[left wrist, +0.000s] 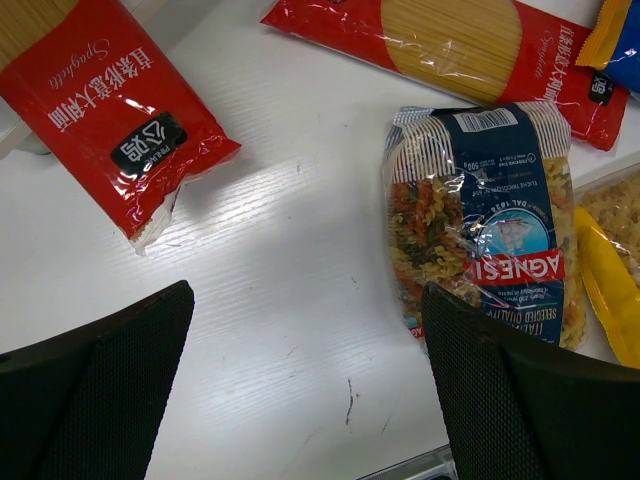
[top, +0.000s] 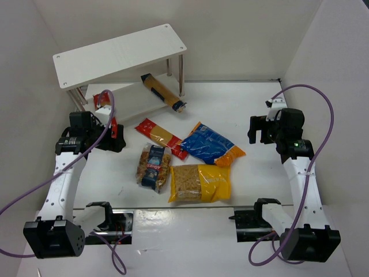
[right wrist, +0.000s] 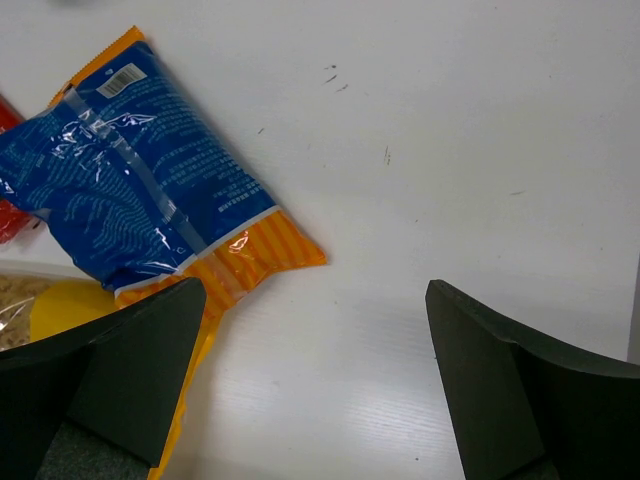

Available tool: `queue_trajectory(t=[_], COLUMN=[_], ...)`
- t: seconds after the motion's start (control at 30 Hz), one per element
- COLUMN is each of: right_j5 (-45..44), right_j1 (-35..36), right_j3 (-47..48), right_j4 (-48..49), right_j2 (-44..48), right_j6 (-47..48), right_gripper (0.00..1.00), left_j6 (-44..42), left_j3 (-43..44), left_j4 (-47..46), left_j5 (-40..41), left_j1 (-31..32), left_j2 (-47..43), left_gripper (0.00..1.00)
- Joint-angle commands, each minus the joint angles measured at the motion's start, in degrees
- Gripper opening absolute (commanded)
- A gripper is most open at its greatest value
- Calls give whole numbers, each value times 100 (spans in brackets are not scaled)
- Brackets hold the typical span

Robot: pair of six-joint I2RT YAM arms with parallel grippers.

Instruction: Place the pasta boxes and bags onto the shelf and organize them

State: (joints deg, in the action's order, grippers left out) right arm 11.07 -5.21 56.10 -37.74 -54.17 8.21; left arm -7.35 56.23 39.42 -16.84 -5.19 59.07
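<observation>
Left claw point(left wrist: 305, 300) hangs wide apart, clear bag point(left wrist: 480, 220) just to its right; right claw point(right wrist: 315, 290) spread too, blue-orange bag point(right wrist: 140, 190) on its left. Red bag point(top: 163, 92) pokes from the far-left shelf's point(top: 121, 52) lower tier.

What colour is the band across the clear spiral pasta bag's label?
Red, with white lettering; the clear spiral pasta bag shows best in the left wrist view.

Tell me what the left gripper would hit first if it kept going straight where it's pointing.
Most likely bare table: only white surface shows between the fingers of the open left gripper. The clear bag with blue label lies close beside one finger; depth is unclear.
</observation>
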Motion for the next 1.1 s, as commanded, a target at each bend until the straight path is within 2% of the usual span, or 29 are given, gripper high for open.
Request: queue_trajectory(t=[0.0, 0.4, 0.5, 0.63, 0.67, 0.73, 0.77, 0.83, 0.9, 1.07], right_j5=[-27, 26, 430, 1019, 1177, 890, 288, -401, -719, -342], right_j1=[-41, -41, -41, 318, 641, 1247, 2086, 2952, 3673, 4097], right_j3=[-29, -29, -29, 42, 120, 209, 270, 270, 437, 850], right_j4=[100, 100, -5, -154, -233, -138, -33, 335, 460, 1090], right_j2=[109, 56, -110, -506, -594, -857, -928, -1200, -1507, -2641], right_j6=[41, 41, 276, 619, 690, 630, 629, 542, 629, 832], right_gripper=[100, 100, 100, 100, 100, 100, 100, 100, 100, 100], left_j6=[-64, -195, -258, -310, -310, -310, -310, -258, -258, -258], left_j3=[-24, -24, 29, 29, 29, 29, 29, 29, 29, 29], left_j4=[-75, -13, 40, 40, 40, 40, 40, 40, 40, 40], left_j5=[-162, -406, -530, -531, -531, -479, -478, -478, -478, -478], left_j1=[-26, -26, -26, 158, 159, 159, 159, 159, 159, 159], left_j2=[-1, 113, 166, 166, 166, 166, 166, 114, 61, 61], left_gripper=[100, 100, 100, 100, 100, 100, 100, 100, 100, 100])
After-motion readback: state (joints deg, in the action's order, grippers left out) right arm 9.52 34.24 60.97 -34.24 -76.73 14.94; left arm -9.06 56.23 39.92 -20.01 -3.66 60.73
